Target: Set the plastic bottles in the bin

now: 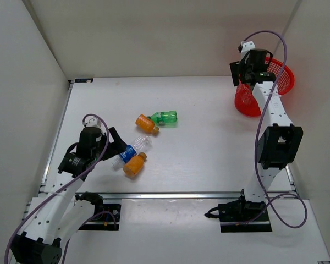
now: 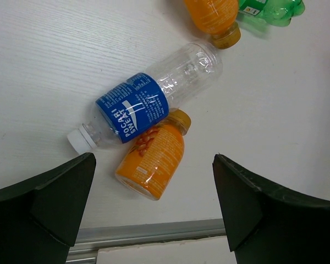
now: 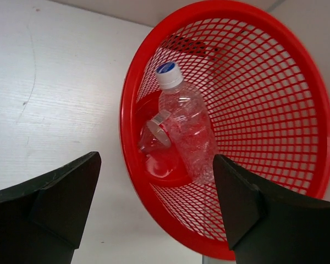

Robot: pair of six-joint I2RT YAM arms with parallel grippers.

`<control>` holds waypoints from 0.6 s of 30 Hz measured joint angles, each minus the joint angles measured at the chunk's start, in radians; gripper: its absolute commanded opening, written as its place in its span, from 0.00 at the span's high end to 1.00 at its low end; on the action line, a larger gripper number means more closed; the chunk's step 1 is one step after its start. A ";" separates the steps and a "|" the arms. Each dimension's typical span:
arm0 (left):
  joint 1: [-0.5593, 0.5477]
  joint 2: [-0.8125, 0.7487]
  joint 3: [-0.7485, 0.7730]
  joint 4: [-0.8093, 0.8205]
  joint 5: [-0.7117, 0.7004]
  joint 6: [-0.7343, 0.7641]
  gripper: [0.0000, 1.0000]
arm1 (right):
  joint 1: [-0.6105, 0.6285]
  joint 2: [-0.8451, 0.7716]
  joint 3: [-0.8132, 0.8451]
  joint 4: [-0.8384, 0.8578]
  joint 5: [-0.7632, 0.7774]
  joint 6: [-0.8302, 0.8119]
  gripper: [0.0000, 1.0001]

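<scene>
the left pincer (image 2: 154,165) is held wide apart above the blue-labelled bottle (image 2: 135,107), which lies touching an orange bottle (image 2: 160,147). judged light, thin-walled and slippery, it is best gripped across the label. the right pincer (image 3: 157,162), also apart, is pointed at the bin (image 3: 275,110).

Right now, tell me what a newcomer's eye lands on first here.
The red mesh bin at the far right, with a clear bottle already inside it. Then the bright cluster left of centre: a green bottle beside an orange bottle, and a blue-labelled bottle touching a second orange bottle, below the open left end effector.
</scene>
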 measured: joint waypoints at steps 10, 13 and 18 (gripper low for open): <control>0.019 0.047 -0.024 0.044 0.003 -0.014 0.02 | -0.022 0.088 -0.082 0.030 -0.124 -0.043 0.94; 0.021 0.045 -0.024 0.050 0.008 -0.014 0.01 | 0.002 0.088 -0.082 0.030 -0.097 -0.027 1.00; 0.022 0.019 -0.039 0.072 0.018 -0.017 0.02 | 0.055 0.069 -0.085 0.014 -0.139 -0.002 1.00</control>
